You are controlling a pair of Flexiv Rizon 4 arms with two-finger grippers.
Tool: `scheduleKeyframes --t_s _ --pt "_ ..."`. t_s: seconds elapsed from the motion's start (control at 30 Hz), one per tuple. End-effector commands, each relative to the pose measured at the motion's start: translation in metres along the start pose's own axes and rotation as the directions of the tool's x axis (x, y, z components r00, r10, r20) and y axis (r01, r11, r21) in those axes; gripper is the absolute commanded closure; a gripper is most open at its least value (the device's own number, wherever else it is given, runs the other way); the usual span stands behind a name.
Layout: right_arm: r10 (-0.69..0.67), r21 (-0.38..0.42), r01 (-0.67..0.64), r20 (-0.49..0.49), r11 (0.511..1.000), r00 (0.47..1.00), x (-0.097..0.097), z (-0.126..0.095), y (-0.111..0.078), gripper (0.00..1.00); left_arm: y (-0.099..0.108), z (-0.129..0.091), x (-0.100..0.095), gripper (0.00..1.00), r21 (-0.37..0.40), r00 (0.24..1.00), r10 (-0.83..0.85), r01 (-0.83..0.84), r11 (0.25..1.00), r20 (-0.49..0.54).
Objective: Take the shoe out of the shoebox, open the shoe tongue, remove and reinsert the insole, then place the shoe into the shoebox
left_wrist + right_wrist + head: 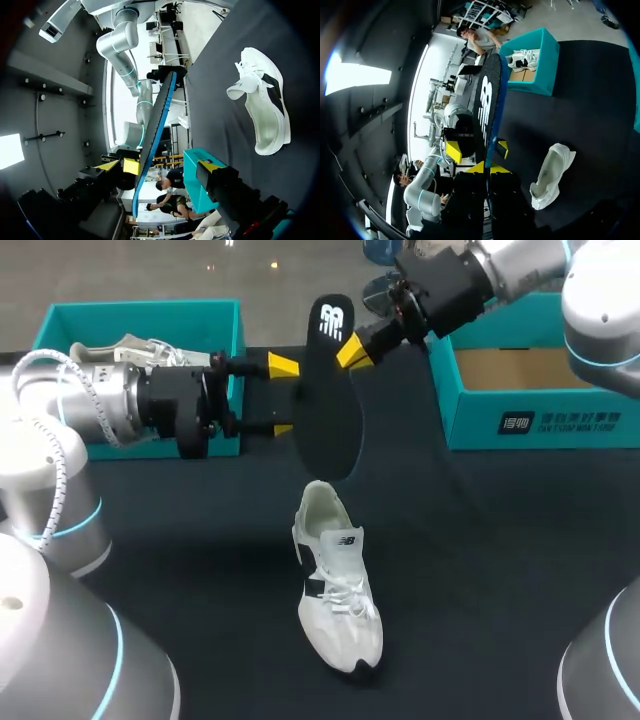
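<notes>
Where the right gripper (352, 350) (489, 168) stands: above the far middle of the worktop (500, 540), its arm coming in over the far right corner.
Right gripper state: both yellow tips are closed onto the insole (330, 400), one on each face, near the end that bears the white logo.
Insole: black with a blue edge, held in the air with its logo face up. The logo end points to the far edge and the other end hangs down towards the shoe's heel.
Left gripper (283, 397) (167, 166): level with the insole, reaching in from the left side. Its fingers are spread wide.
Left gripper and insole: in the left wrist view the insole (157, 120) runs between the spread fingers, just beside one yellow tip and apart from the other. Whether that tip touches it cannot be told.
Shoe (340, 590): white sneaker with a black side panel, resting on its sole at the middle of the worktop. Its toe points to the near edge and its opening faces up.
Right shoebox (530, 410): teal, open, at the far right corner, with a bare cardboard floor showing.
Left shoebox (140, 315): teal, open, at the far left corner.
Second shoe (130, 348): white, lying inside the left shoebox.
</notes>
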State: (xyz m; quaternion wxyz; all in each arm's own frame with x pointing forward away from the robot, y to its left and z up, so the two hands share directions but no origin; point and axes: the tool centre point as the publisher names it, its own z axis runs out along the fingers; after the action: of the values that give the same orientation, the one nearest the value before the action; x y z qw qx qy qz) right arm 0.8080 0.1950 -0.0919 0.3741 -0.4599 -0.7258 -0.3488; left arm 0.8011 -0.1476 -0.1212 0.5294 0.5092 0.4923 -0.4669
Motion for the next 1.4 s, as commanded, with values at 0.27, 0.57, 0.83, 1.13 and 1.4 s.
scheduleKeyframes --t_s 0.27,0.57,0.83,1.13,1.4 --pt "-0.008 0.069 0.01 -0.022 0.998 1.0 0.006 0.02 0.019 1.0 -0.005 0.007 -0.004 1.0 -0.012 1.0 0.019 -0.019 1.0 0.023" --pt "0.005 0.065 -0.003 -0.034 0.998 0.999 0.003 0.022 0.013 1.0 -0.007 0.007 -0.003 1.0 -0.01 0.999 0.017 -0.017 1.0 0.029" --pt "-0.005 0.021 0.005 0.016 1.0 1.0 0.005 0.017 0.011 0.0 -0.008 0.006 -0.002 1.0 -0.013 0.999 0.023 -0.022 1.0 0.029" --pt "-0.053 -0.016 0.061 0.294 0.998 0.954 0.025 -0.017 -0.005 0.0 -0.008 0.004 0.007 1.0 -0.007 1.0 0.01 -0.01 1.0 0.012" --pt "-0.108 0.014 0.115 0.467 0.993 0.877 0.051 -0.039 -0.01 0.0 -0.007 0.004 0.024 1.0 -0.007 1.0 -0.03 0.03 1.0 -0.01"
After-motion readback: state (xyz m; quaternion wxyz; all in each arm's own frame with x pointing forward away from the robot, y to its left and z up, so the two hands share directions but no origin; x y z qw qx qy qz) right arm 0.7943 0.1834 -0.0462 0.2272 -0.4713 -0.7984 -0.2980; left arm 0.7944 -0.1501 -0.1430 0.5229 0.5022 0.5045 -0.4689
